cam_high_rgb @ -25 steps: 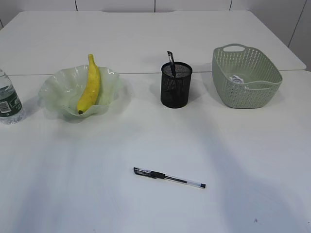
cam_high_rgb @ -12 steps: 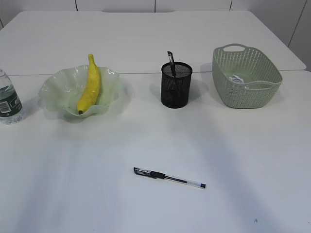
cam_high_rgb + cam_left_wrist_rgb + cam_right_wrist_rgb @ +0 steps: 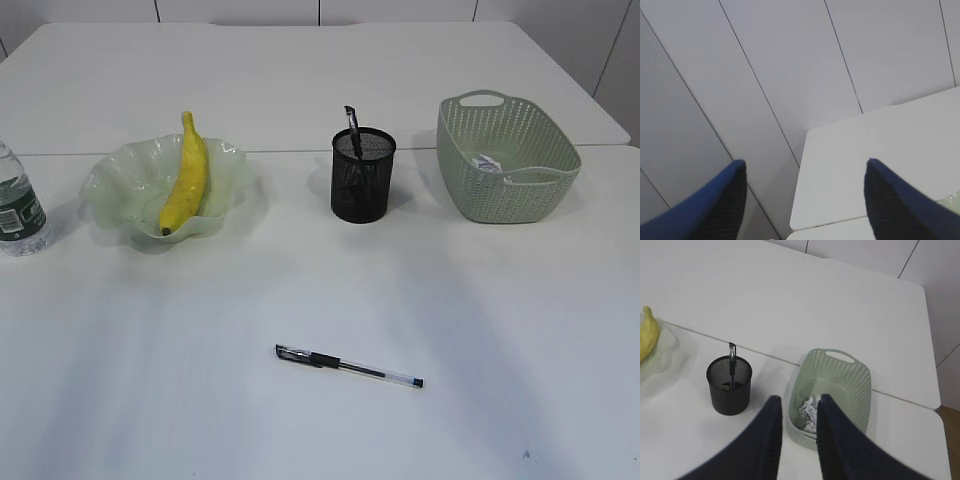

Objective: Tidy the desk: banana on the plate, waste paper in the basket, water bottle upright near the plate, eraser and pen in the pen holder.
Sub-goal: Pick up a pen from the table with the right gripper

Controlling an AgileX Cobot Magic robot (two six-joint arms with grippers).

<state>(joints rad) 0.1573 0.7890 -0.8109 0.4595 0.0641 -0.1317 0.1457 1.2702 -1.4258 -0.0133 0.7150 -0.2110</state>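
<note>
Banana (image 3: pixel 185 182) lies in the plate (image 3: pixel 120 180) far left, water bottle (image 3: pixel 18 205) upright just left of it at the frame edge. Pen holder (image 3: pixel 363 175) at far centre with one pen (image 3: pixel 351 125) inside. Waste paper (image 3: pixel 810 412) in the basket (image 3: pixel 520 190) far right. Second pen (image 3: pixel 347 366) flat on the table (image 3: pixel 150 380), near centre. Left gripper (image 3: pixel 805 197) spread wide, empty, raised. Right gripper (image 3: pixel 799 437) narrow gap, holding nothing, raised high.
</note>
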